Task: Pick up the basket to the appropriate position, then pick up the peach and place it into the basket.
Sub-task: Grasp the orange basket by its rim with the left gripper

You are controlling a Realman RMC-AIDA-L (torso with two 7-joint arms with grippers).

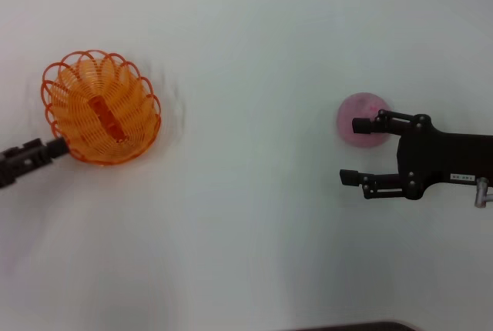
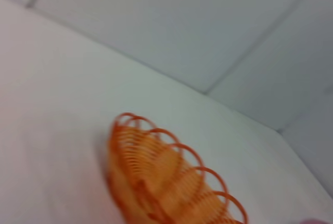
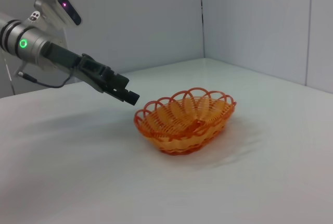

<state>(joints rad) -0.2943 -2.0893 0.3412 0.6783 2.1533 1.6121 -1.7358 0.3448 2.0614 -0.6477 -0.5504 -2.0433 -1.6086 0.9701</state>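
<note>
1. The left hand (image 1: 55, 147) reaches in from the left edge of the worktop (image 1: 246, 254), its tip right at the rim of the basket (image 1: 101, 107). In the right wrist view the tip sits just beside the looped rim (image 3: 151, 107). It is released, not clenched on a loop.

2. Risk here: if the tip only catches one thin wire loop, the light basket could tilt, swing, or slip free when lifted, and land off its intended spot. A push instead of a grip would simply slide it along the worktop.

3. The basket sits upright on the left of the worktop and is empty; only its flat orange base strip (image 1: 106, 119) shows inside.

4. The peach (image 1: 360, 119) lies on the worktop well apart from the basket, far to the right.

5. The right hand (image 1: 356, 152) is released, fingers spread wide. One finger (image 1: 368, 125) lies over the near side of the peach; the other is off to the side, so the fruit is not between them. Closing from here would probably nudge the round peach and roll it away.
</note>
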